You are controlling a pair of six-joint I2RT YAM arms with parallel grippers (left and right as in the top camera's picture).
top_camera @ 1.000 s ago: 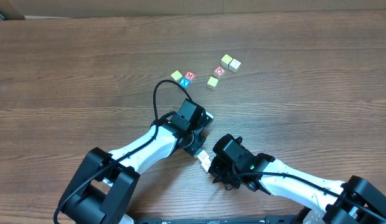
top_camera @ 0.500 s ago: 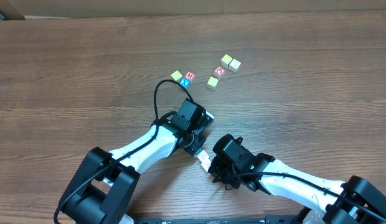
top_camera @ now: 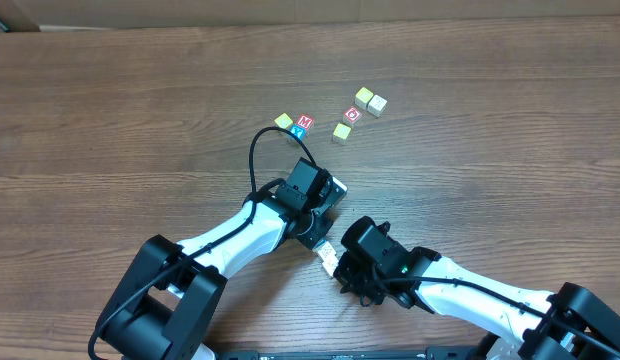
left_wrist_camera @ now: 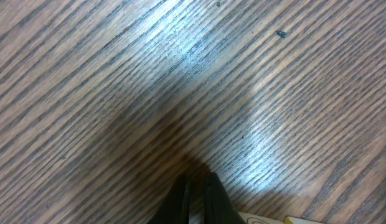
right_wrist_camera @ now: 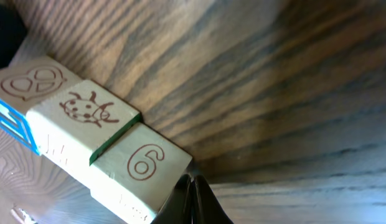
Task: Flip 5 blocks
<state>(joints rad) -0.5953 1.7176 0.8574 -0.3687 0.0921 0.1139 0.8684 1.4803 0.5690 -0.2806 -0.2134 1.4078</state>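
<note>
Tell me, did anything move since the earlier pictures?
The left arm slid a tiny bit to the right. Nothing was grabbed or let go. The right arm, the blocks and both pairs of shut fingers stayed as they were.

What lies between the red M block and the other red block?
Overhead: only bare table from red M block to other red block; yellow block just off that line.
</note>
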